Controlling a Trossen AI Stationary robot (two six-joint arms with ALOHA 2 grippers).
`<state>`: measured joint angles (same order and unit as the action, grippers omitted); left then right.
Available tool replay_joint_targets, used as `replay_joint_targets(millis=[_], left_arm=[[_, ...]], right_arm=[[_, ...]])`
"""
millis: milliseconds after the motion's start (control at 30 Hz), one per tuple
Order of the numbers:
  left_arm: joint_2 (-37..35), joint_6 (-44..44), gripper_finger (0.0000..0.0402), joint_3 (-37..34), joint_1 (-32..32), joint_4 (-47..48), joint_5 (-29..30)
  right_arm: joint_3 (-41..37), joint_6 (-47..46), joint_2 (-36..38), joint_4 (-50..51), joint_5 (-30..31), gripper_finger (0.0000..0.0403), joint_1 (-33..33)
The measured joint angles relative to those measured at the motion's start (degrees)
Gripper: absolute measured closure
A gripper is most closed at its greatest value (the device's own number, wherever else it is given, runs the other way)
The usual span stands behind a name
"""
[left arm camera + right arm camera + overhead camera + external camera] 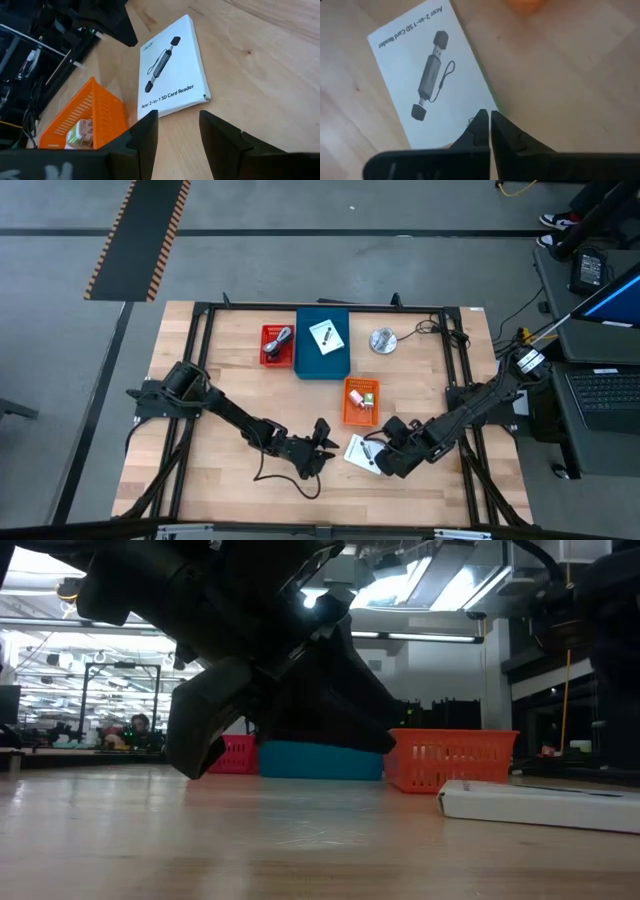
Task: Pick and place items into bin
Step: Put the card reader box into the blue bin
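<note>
Lay flat near the tabletop's front edge: white box (361, 453), probably light, stiff, slick. Best pinched across a thin edge. Hovered beside it, left gripper (178, 131) spread; above it, right gripper (490, 129) pressed together, empty.

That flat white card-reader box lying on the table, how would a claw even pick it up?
Probably by its edges. The white box lies flat on the wood, so a claw should come from above, opened across its narrower width. The left claw is open beside it; the right claw is shut.

A matt white card box (170, 70) lies on smooth, light wooden table (260, 60) beside an orange plastic lattice bin (82, 122).
</note>
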<state>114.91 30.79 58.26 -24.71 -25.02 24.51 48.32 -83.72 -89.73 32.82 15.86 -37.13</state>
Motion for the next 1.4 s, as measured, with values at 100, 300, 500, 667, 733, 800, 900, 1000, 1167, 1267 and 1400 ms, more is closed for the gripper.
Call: replay_joint_targets(millis=[100, 300, 500, 667, 733, 800, 900, 1000, 1167, 1267, 1400], left_arm=[[0.00, -0.02, 0.0262, 0.00, 0.00, 0.00, 0.00], [0.00, -0.16, 0.0262, 0.00, 0.00, 0.00, 0.03], [0.00, -1.47, 0.0262, 0.00, 0.00, 0.01, 0.04], [0.00, -1.68, 0.0262, 0.00, 0.00, 0.02, 0.05], [0.00, -1.65, 0.0262, 0.00, 0.00, 0.02, 0.05], [0.00, -1.64, 0.0263, 0.00, 0.00, 0.02, 0.05], [0.00, -1.57, 0.0262, 0.00, 0.00, 0.02, 0.04], [0.00, -1.46, 0.0263, 0.00, 0.00, 0.02, -0.40], [0.00, 3.69, 0.0262, 0.00, -0.59, 1.28, -1.90], [0.00, 6.20, 0.0261, 0.00, -1.21, 1.45, -1.80], [0.00, 8.92, 0.0253, 0.00, -1.18, 2.17, -2.07]], right_arm=[[0.00, 0.04, 0.00, 0.06, 0.00, 0.0403, 0.18], [0.01, -0.02, 0.00, -0.26, -0.85, 0.0403, 0.16], [0.01, -0.02, -0.07, -0.41, -0.94, 0.0403, 0.16], [0.04, -0.02, -2.21, -1.13, -1.67, 0.0403, 0.16], [0.06, -0.03, -3.47, -1.19, -2.01, 0.0403, 0.13], [0.17, -0.01, -4.24, -1.81, -1.75, 0.0403, 0.13], [0.28, -0.03, -4.93, -2.16, -1.58, 0.0403, 0.13], [0.30, -0.03, -5.20, -2.16, -1.57, 0.0403, 0.13], [0.28, -0.20, -5.27, -2.06, -1.68, 0.0403, 0.13], [0.25, -0.29, -5.30, -2.09, -2.00, 0.0403, 0.21], [0.19, -1.40, -5.33, -2.43, -2.51, 0.0403, 0.61]])
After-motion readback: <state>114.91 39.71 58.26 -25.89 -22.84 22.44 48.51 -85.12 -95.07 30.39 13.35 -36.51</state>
